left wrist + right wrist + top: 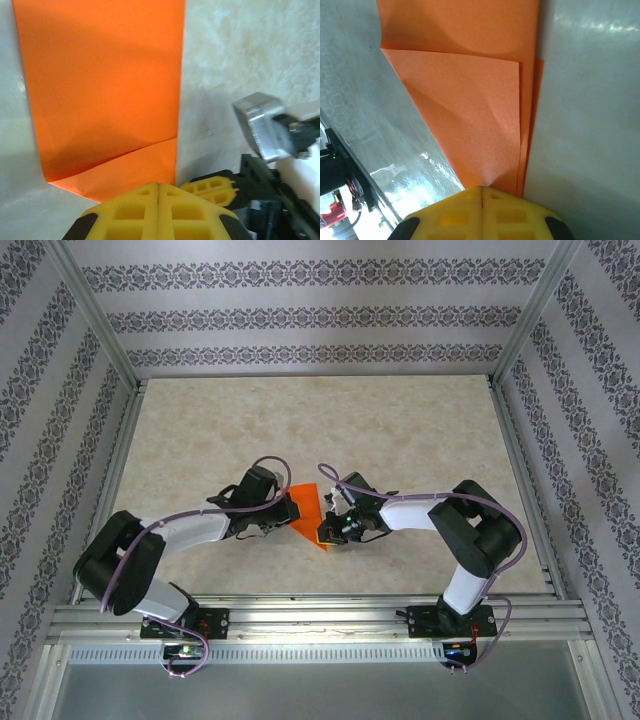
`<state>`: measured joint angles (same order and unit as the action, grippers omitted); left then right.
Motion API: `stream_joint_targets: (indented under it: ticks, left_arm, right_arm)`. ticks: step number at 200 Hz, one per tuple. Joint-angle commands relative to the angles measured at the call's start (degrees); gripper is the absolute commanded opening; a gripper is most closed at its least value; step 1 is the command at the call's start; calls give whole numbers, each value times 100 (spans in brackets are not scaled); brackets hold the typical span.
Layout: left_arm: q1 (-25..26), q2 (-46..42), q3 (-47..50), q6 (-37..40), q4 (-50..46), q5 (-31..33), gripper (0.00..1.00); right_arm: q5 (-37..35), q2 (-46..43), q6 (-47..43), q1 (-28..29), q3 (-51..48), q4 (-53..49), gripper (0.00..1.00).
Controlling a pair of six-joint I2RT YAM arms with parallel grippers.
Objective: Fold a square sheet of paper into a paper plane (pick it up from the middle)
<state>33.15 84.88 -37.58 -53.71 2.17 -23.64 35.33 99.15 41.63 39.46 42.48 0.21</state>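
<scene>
The square sheet of paper [306,512] is bright orange and lies on the table between both arms, partly folded with a diagonal flap [475,115] tapering to a point. My left gripper [158,185] is shut, its tips over the sheet's near edge [115,175]; I cannot tell whether paper is pinched. My right gripper [482,188] is shut on the sheet's pointed end, where the paper puckers into the seam of the jaws. In the top view the left gripper [283,508] and right gripper [331,529] flank the sheet. One right finger [210,188] shows beside my left fingertips.
The beige table [400,440] stretches free behind and to both sides of the sheet. Patterned walls and metal frame posts [520,330] enclose it. A rail [320,615] runs along the near edge. The right wrist's camera housing [260,125] sits close to the left gripper.
</scene>
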Motion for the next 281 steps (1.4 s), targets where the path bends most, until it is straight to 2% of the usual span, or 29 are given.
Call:
stream_joint_targets:
  ticks: [1,45,91,187,225,281]
  left_arm:
    - [199,412,-86,-245,123,-53,0]
    - [113,836,81,-260,324,136,0]
    - [-397,651,622,-274,639,-21,3]
    - [-1013,504,691,-62,393,-204,5]
    - [-1185,-60,820,91,102,8,8]
    - [-1212,-941,577,358,-196,-176,5]
  right_arm:
    - [-322,141,-128,-64,-143,-251,0]
    - [-360,113,-146,-68,-203,-287,0]
    - [-378,180,-180,-65,-223,-330,0]
    - [-360,228,-252,-78,-205,-364,0]
    - [-352,136,-260,-83,-196,-394,0]
    - [59,-425,172,-106,-96,164,0]
